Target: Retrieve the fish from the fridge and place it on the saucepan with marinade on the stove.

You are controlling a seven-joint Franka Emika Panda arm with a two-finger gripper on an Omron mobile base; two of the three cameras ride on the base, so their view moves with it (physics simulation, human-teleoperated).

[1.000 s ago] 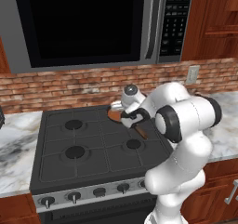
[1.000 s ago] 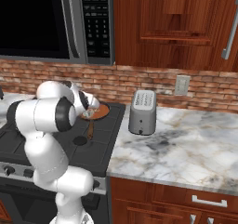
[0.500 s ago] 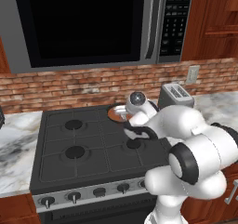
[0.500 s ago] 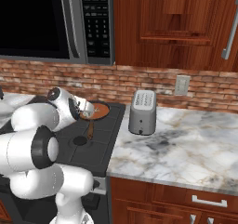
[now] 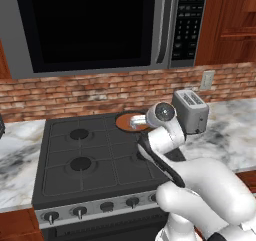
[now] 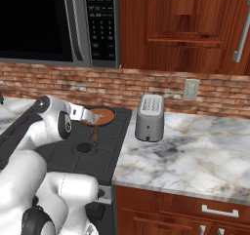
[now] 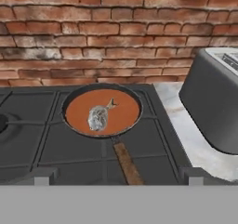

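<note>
The saucepan (image 7: 102, 110) sits on the stove's (image 5: 80, 150) back right burner. A slim silvery fish (image 7: 98, 117) lies in it on the smooth reddish-brown marinade (image 7: 123, 108). Its brown handle (image 7: 125, 162) points toward me. My gripper (image 7: 116, 177) hovers a little back from the pan, above the handle, open, with nothing held between its fingers. In the left base view the hand (image 5: 139, 119) covers part of the saucepan (image 5: 122, 121). From the right base view the gripper (image 6: 92, 117) reaches the saucepan's (image 6: 105, 116) near rim. The fridge is out of view.
A grey toaster (image 5: 191, 110) (image 6: 150, 117) (image 7: 214, 97) stands on the marble counter (image 6: 195, 151) right beside the stove. A brick wall (image 7: 93, 32) runs behind, and a microwave (image 5: 100, 25) hangs overhead. The stove's other burners (image 5: 80, 162) are bare.
The arm has folded down and swung toward the right, drawing the hand a little back from the pan. The gripper stayed open and the fish stayed in the pan.
</note>
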